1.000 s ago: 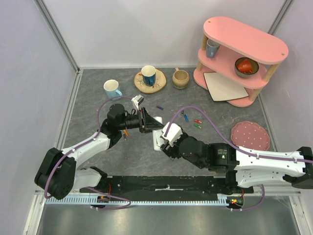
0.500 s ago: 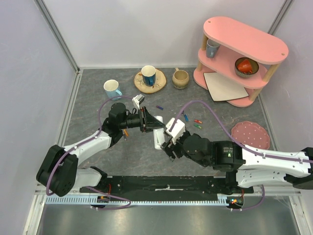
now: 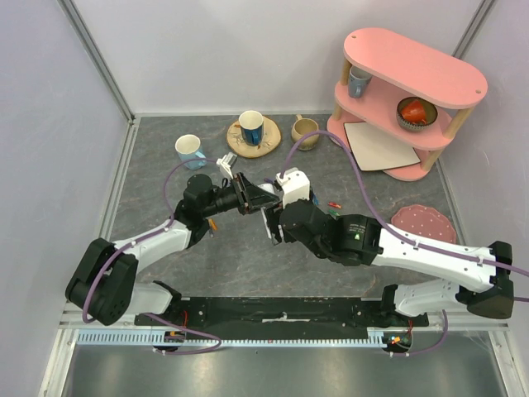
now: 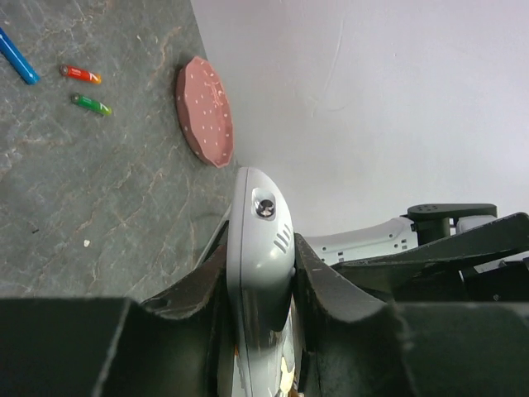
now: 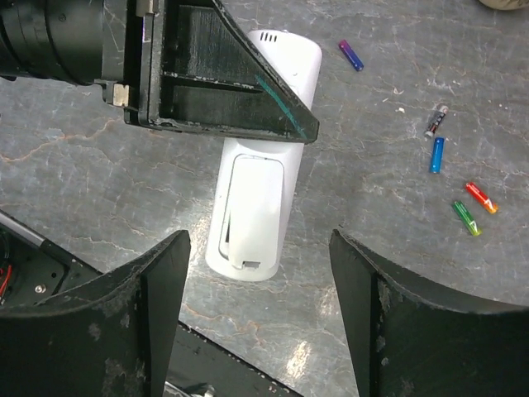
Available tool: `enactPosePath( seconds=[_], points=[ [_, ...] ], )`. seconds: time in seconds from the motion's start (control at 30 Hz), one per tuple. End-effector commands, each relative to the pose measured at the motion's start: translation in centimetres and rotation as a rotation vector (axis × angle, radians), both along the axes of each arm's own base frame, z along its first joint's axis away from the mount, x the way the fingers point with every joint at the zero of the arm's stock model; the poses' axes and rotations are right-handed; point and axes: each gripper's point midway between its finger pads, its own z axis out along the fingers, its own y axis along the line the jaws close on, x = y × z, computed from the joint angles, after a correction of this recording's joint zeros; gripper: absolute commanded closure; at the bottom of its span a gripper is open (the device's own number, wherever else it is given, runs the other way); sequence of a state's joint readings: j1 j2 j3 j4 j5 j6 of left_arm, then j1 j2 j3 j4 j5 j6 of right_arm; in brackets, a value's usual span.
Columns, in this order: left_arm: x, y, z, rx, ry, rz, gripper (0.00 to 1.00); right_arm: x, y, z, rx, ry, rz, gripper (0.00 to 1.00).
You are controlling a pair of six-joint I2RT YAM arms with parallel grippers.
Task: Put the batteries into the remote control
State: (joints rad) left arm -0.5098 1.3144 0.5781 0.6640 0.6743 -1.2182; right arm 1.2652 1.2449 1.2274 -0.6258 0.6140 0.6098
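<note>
The white remote control [image 5: 254,207] is held up in the air, its battery cover facing my right gripper. My left gripper [image 4: 260,256] is shut on the front and back of its far end, and one of its fingers [image 5: 215,91] crosses the remote in the right wrist view. My right gripper [image 5: 258,241] hovers open beside the remote's near end, touching nothing. Loose batteries lie on the table to the right: a purple one [image 5: 350,55], a dark grey one [image 5: 436,121], a blue one [image 5: 436,154], a red one [image 5: 480,197] and a green one [image 5: 465,217]. From above, the right arm [image 3: 331,236] hides most of the remote.
A pink two-tier shelf [image 3: 409,91] stands at the far right and a pink dotted plate [image 3: 423,229] lies near the right arm. Along the back are a light blue mug [image 3: 190,150], a blue cup on a wooden coaster [image 3: 251,126] and a beige mug [image 3: 304,132].
My right arm has moved a little forward, its gripper still beside the remote, and its jaws have spread a little wider. The left gripper has stayed shut on the remote.
</note>
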Motion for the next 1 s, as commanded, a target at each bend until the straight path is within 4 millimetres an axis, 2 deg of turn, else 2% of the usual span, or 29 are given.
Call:
enactPosePath(
  seconds=[0.0,0.3,0.63,0.97],
  points=[
    [1.0,0.1,1.3,-0.043,-0.070,0.035,0.98,-0.2,0.1,-0.2,0.042,0.043,-0.018,0.25],
    [0.6,0.1,1.1,-0.045,-0.066,0.022,0.98,-0.1,0.9,-1.1,0.023,0.046,0.034,0.31],
    [0.2,0.2,1.5,-0.058,-0.071,0.016,0.98,0.4,0.5,-2.9,0.003,0.071,0.039,0.39],
    [0.1,0.3,1.7,-0.065,-0.073,0.016,0.98,0.5,0.9,-3.4,0.003,0.078,0.063,0.45]
  ],
)
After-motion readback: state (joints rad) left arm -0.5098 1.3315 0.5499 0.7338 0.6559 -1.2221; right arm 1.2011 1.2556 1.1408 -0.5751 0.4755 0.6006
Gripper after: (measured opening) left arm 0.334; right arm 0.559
